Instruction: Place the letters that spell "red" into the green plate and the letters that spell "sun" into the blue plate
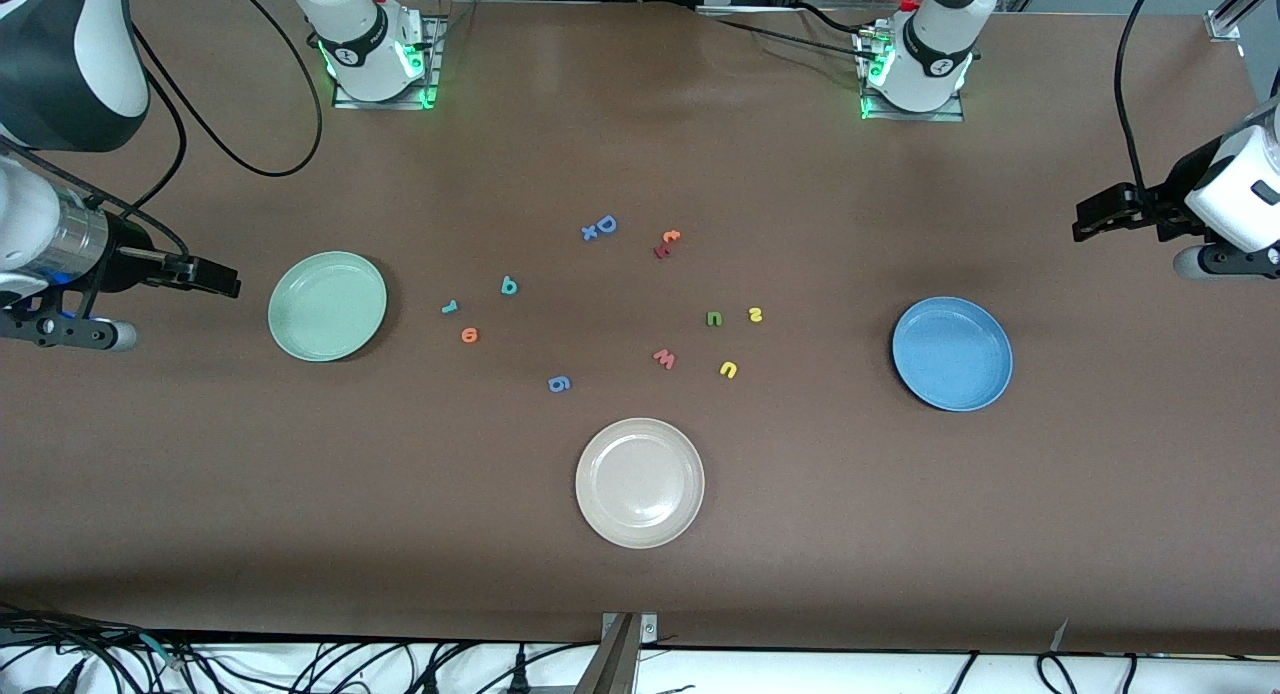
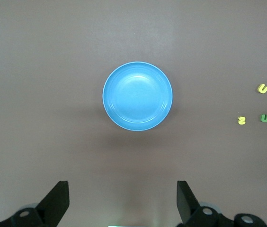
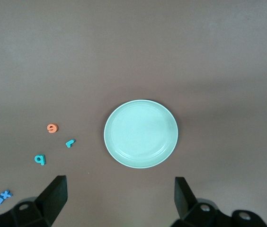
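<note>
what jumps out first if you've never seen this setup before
Three plates ring a scatter of small foam letters on the brown table: a green plate toward the right arm's end, a blue plate toward the left arm's end, and a beige plate nearest the front camera. All three are empty. The right gripper hangs open beside the green plate, and the left gripper hangs open up by the blue one.

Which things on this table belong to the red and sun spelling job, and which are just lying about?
Job:
green plate
blue plate
teal r
orange e
teal d
yellow s
yellow u
green n

Lying about:
beige plate
blue D
blue g
pinkish w
</note>
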Available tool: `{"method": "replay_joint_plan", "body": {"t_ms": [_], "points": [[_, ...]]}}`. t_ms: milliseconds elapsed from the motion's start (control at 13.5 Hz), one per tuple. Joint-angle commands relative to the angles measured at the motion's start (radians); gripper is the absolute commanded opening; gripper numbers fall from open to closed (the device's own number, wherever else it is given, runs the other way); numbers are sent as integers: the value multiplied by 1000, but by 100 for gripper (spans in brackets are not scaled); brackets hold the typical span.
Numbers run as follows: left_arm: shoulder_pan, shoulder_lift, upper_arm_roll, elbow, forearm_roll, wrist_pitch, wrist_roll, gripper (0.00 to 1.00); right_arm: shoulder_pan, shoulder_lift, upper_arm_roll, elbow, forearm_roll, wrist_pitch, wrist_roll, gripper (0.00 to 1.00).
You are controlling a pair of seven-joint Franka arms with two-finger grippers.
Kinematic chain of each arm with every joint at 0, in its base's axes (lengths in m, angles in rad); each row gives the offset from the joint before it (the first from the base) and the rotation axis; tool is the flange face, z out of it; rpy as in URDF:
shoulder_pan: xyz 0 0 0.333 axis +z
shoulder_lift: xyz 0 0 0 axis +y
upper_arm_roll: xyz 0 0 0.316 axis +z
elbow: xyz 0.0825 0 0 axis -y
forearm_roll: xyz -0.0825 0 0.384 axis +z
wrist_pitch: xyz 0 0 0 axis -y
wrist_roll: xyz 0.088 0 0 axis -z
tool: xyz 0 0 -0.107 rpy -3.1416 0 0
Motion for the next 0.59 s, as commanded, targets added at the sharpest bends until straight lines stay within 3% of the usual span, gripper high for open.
{"method": "replay_joint_plan", "body": {"t_ms": [0,518], "points": [[1,5,-2,12,-3,2,5,100,-5,-12,10,-10,-14,9,6,100],[0,5,-4,13,-3,2,-13,100,-5,-12,10,-19,-11,26,6,100]]}}
